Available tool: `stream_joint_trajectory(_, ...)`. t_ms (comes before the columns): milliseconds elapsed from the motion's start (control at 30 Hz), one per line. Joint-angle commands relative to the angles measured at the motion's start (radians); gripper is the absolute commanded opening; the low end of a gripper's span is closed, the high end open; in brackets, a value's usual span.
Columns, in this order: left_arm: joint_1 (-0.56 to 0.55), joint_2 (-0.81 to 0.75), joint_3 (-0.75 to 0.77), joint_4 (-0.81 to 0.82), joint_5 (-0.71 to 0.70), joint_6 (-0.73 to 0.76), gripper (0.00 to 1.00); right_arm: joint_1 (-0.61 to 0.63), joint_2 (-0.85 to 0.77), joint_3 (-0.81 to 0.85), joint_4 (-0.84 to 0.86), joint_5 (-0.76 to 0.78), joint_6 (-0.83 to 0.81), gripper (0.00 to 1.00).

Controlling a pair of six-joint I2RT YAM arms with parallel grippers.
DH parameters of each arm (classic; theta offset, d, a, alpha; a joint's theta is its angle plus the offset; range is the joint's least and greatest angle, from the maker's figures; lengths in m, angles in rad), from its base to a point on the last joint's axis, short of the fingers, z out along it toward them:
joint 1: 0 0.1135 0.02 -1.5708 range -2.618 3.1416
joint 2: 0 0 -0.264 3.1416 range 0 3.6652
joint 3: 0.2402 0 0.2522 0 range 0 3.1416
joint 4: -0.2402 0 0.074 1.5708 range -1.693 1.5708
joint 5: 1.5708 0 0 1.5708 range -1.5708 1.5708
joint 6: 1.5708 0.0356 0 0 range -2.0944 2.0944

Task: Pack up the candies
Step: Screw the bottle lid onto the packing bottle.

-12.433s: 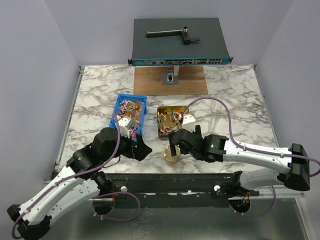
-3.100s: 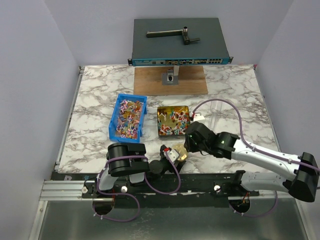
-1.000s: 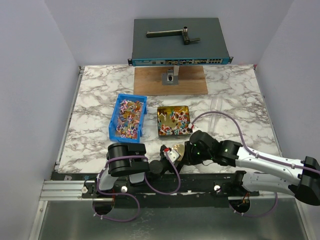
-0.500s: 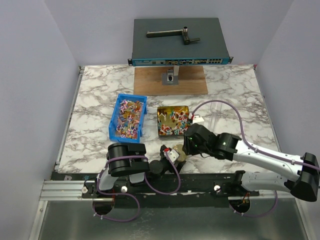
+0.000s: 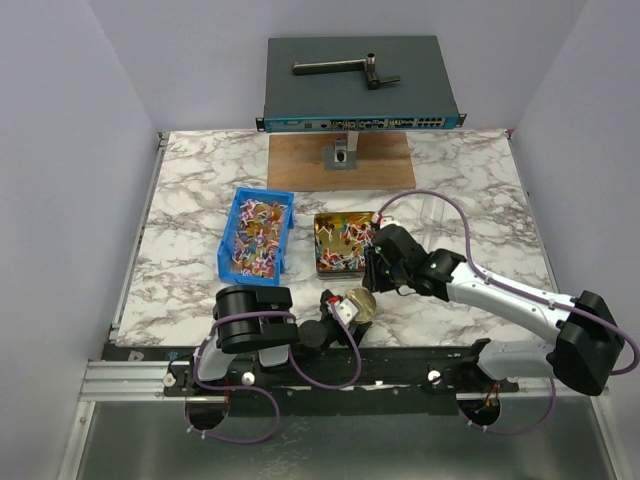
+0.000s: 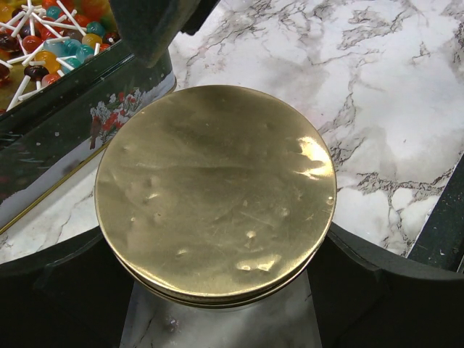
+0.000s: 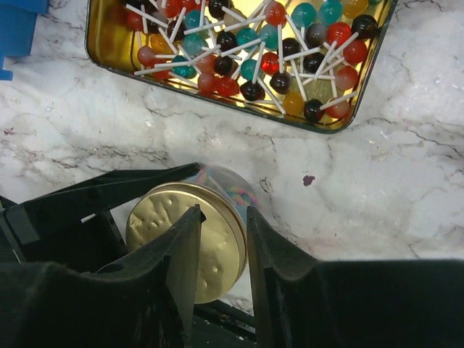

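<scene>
A small clear jar (image 7: 243, 192) of mixed-colour candies wears a round gold lid (image 6: 214, 188). It leans over the marble near the table's front edge. My left gripper (image 5: 342, 308) is shut on the jar, one black finger (image 6: 65, 283) on each side of it. More candies fill the blue bin (image 5: 258, 238). My right gripper (image 7: 221, 214) hovers above the lid, its jaws a little apart and holding nothing. In the top view, the right gripper (image 5: 372, 272) sits at the near right corner of the tin.
A gold tin (image 5: 345, 243) of lollipops stands just behind the jar, with the blue bin to its left. A wooden board (image 5: 340, 160) and a dark network box (image 5: 360, 85) are at the back. The black front rail (image 5: 400, 365) runs close below the jar.
My right gripper has come down and moved toward the tin, its jaws closing most of the way. The left gripper has come down and closed on the jar, which has stayed at about the same spot.
</scene>
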Motion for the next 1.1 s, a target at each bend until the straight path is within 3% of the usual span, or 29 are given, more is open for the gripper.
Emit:
stream_joint_trajectory(0,0.009,0.057,-0.023,0.068,0.015,-0.051,0.84,-0.046,0.028,-0.041,0.107,-0.15,-0.058,0.34)
stream_joint_trajectory(567,0.009,0.059,-0.02,0.068,0.016,-0.049,0.84,-0.049,0.043,-0.126,0.156,-0.259,-0.056,0.27)
stream_joint_trajectory(833,0.01,0.062,-0.017,0.068,0.009,-0.048,0.84,-0.047,-0.031,-0.194,0.092,-0.229,-0.002,0.17)
stream_joint_trajectory(1067,0.015,0.066,-0.011,0.067,0.008,-0.049,0.85,-0.016,-0.136,-0.263,0.036,-0.214,0.102,0.15)
